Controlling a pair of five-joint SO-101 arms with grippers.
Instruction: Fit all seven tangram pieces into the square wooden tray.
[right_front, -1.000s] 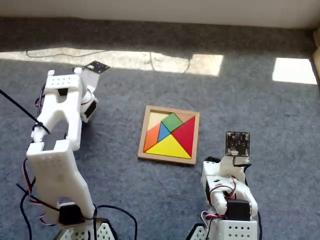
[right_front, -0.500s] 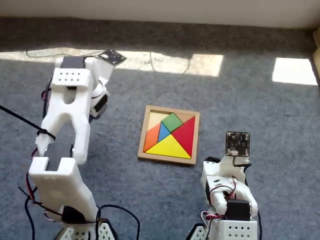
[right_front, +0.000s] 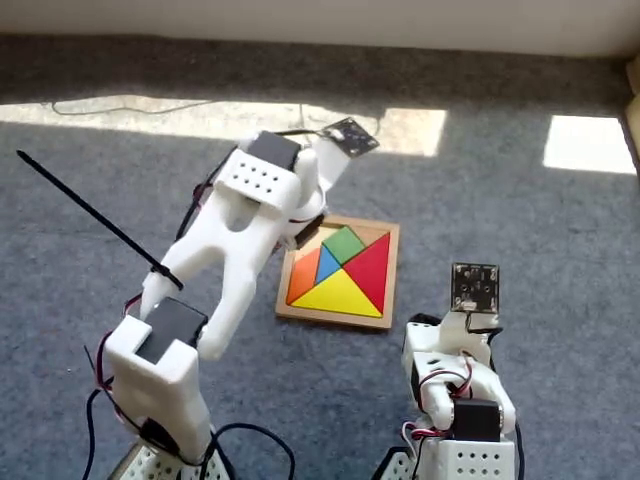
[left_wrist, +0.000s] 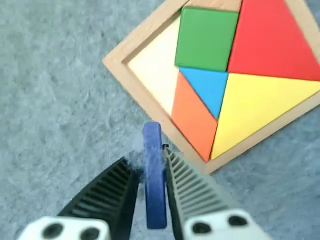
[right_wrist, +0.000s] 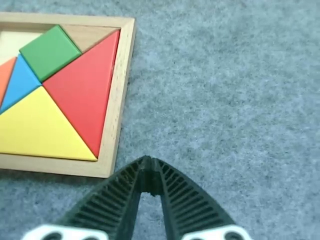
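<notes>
just off the tray (left_wrist: 116, 62) corner, blue piece (left_wrist: 155, 200) edge-on, shape hidden, pinched in left hand (left_wrist: 149, 156); right hand (right_wrist: 149, 162) pressed together

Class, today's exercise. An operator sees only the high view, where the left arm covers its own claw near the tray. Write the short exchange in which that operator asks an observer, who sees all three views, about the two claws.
Operator: The left arm hides its claw from me. Is it carrying anything?
Observer: Yes. The left claw is shut on a dark blue piece, held on edge close to the tray rim.
Operator: And the right one?
Observer: The right claw is shut with nothing in it, over the carpet beside the tray.
</notes>
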